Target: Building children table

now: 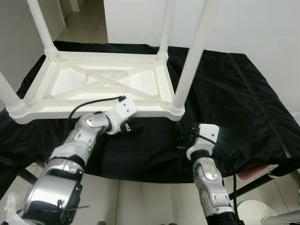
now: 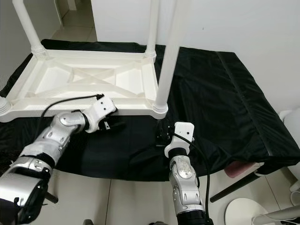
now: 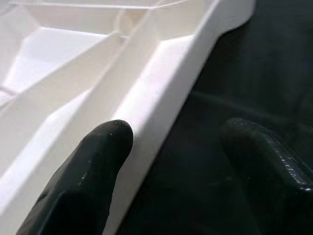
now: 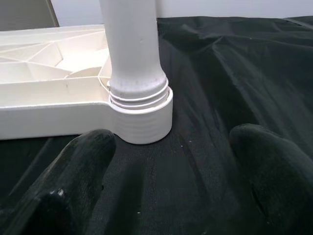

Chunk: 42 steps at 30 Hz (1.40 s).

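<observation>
Wrist views: right end effector (image 4: 171, 196) apart facing table leg (image 4: 133, 49), left end effector (image 3: 171, 161) apart beside tabletop rim (image 3: 161, 93), black cloth (image 1: 234, 103)

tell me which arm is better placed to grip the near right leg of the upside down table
Right, probably. The right gripper is open and faces the near right leg at its socket, while the left gripper is open against the table's near edge.

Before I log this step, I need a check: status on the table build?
Left gripper open at the near rim of the upturned table. Right gripper open, just short of the near-right leg. Four legs seated. Nothing blocking.
</observation>
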Tool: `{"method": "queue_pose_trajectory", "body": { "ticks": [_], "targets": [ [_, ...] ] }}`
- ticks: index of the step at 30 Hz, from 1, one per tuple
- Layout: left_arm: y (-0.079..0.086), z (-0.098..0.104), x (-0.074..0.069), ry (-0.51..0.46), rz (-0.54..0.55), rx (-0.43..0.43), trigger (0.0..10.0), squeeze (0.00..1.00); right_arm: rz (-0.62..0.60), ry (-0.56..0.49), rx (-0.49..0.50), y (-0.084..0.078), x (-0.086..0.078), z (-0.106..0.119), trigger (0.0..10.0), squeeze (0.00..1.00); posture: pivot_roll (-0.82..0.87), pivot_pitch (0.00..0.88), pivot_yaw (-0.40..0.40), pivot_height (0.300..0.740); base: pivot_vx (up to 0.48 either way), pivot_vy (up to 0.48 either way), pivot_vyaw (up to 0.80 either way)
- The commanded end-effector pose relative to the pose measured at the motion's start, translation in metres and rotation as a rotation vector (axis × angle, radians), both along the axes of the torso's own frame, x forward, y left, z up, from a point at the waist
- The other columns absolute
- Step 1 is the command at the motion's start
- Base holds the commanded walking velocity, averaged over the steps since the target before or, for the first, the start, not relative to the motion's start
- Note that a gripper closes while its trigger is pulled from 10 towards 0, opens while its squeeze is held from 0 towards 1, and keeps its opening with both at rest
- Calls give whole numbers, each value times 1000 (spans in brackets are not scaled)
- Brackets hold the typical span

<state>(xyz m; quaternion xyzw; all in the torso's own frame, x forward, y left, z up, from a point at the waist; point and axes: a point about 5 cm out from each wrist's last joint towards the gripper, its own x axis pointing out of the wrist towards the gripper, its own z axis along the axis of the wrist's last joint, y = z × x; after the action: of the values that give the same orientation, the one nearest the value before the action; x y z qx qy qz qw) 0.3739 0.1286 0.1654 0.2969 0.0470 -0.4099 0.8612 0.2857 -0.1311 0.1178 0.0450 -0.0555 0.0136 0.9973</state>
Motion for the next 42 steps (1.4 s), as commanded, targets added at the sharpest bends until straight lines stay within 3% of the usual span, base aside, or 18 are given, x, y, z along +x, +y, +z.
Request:
{"method": "queue_pose_trajectory", "body": {
  "ticks": [1, 10, 16, 20, 26, 33, 41, 42],
  "targets": [
    [14, 9, 11, -164, 262, -70, 10000, 0, 5, 23, 3, -3, -5, -7, 10000, 0, 3, 63, -13, 740, 0, 0, 0],
    [24, 19, 16, -164, 288, -104, 10000, 0, 15, 31, -2, -2, -7, -10, 10000, 0, 0, 61, -7, 740, 0, 0, 0],
    [33, 18, 20, -163, 351, -71, 10000, 0, 20, 28, 2, 1, -7, -9, 10000, 0, -3, 59, -3, 740, 0, 0, 0],
    [44, 11, 25, -145, 444, 49, 10000, 0, 23, 23, 0, 2, -5, -8, 10000, 0, -7, 54, 5, 740, 0, 0, 0],
    [53, 5, 26, -103, 491, 135, 10000, 0, 19, 20, -2, 2, -4, -7, 10000, 0, -9, 42, 8, 740, 0, 0, 0],
    [57, 5, 28, -86, 537, 142, 10000, 0, 18, 18, -3, 2, -3, -7, 10000, 0, -10, 34, 8, 740, 0, 0, 0],
    [53, 5, 29, -77, 508, 155, 10000, 0, 19, 15, -6, 3, -2, -6, 10000, 0, -14, 32, 10, 740, 0, 0, 0],
    [52, 4, 29, -66, 498, 150, 6863, 0, 17, 14, -9, 2, -1, -6, 10000, 0, -17, 32, 12, 740, 0, 0, 0]
  ]
}}
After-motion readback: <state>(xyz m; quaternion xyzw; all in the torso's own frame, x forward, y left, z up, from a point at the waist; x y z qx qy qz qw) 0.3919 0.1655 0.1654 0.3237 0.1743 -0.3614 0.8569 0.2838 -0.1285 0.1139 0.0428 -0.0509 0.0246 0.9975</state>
